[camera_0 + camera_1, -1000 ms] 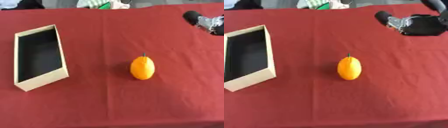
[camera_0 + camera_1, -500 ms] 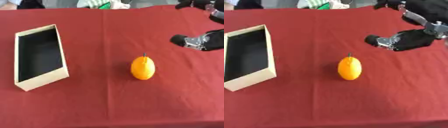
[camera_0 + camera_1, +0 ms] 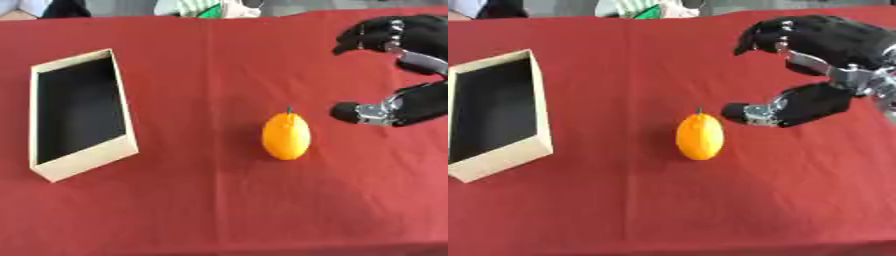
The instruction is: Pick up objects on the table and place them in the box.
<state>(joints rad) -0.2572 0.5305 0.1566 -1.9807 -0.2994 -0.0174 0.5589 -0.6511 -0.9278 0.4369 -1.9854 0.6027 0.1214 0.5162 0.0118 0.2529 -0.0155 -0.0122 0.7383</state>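
Red cloth (image 3: 175,210) covers whole table, faint crease running from far edge toward middle. Far edge of table near top of view. Beyond it, grey strip of floor or wall, white-and-green bundle (image 3: 206,8), dark shape (image 3: 66,8) at upper left. Light even, shadows soft.

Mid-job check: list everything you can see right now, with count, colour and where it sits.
orange fruit: one, orange with a small dark stem, lying on the cloth near the middle, outside the box.
box: one, tan walls with a dark inside, nothing visible inside, at the table's left.
tablecloth: one, red, covering the whole table.
items at the far edge: white and green, unclear what they are.
right robot hand: one, black with silver joints, open, just right of the fruit, not touching it.
left robot hand: not in view.
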